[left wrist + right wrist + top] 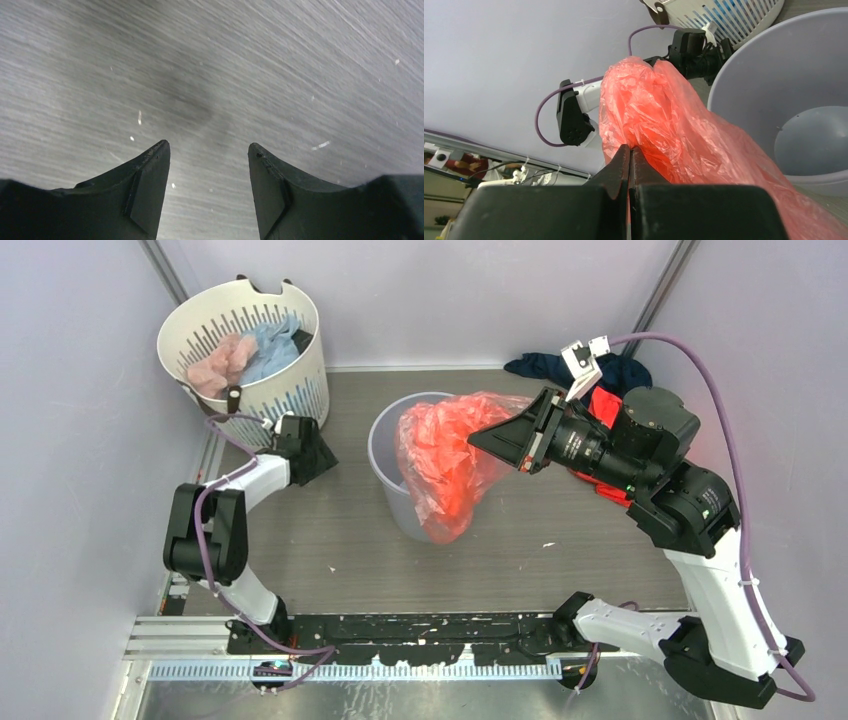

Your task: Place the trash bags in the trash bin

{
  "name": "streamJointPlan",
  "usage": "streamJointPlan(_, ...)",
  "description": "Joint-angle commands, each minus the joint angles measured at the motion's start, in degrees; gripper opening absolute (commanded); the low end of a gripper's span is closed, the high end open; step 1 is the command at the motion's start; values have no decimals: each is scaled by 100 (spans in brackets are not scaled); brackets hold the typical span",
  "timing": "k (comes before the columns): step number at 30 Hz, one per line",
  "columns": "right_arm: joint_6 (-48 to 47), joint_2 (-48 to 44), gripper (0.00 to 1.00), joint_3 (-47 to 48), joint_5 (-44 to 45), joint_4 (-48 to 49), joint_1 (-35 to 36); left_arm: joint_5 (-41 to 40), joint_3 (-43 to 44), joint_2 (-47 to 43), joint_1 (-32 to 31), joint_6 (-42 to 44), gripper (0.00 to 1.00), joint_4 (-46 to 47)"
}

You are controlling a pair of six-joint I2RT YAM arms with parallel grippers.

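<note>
Right arm: the right fingers (629,155) are pressed fully together, pinching a fold of the large translucent red-pink crinkly plastic film bag (440,462). The arm reaches in from the right and holds that fold above the rim level of the light grey round plastic bin (386,445).

Bag position: it hangs in the air above the bin's right-hand rim. Part of it is over the opening and a lower fold hangs in front of the outer near wall towards the grey tabletop (330,530). The right wrist view shows most of the film beside the bin rather than inside it.

Left arm: the left fingers (303,452) stand left of the bin, apart from it and pointing down. In the left wrist view they are parted to a moderate gap, with only the tabletop surface between them.

Other items: a white slotted plastic laundry basket (295,390) stands at the far left corner. It holds a pale pink cloth (220,360) and a light blue cloth (275,345).
</note>
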Motion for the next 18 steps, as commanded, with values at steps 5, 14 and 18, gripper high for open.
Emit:
streamJointPlan(5, -406, -14, 1, 102, 154, -158, 15, 273, 816, 624, 390, 57, 59, 633)
streamJointPlan(14, -402, -93, 1, -107, 174, -163, 21, 533, 1586, 1004, 643, 204, 59, 391)
streamJointPlan(18, -257, -171, 1, -256, 124, 22, 22, 1261, 1107, 356, 641, 107, 56, 124)
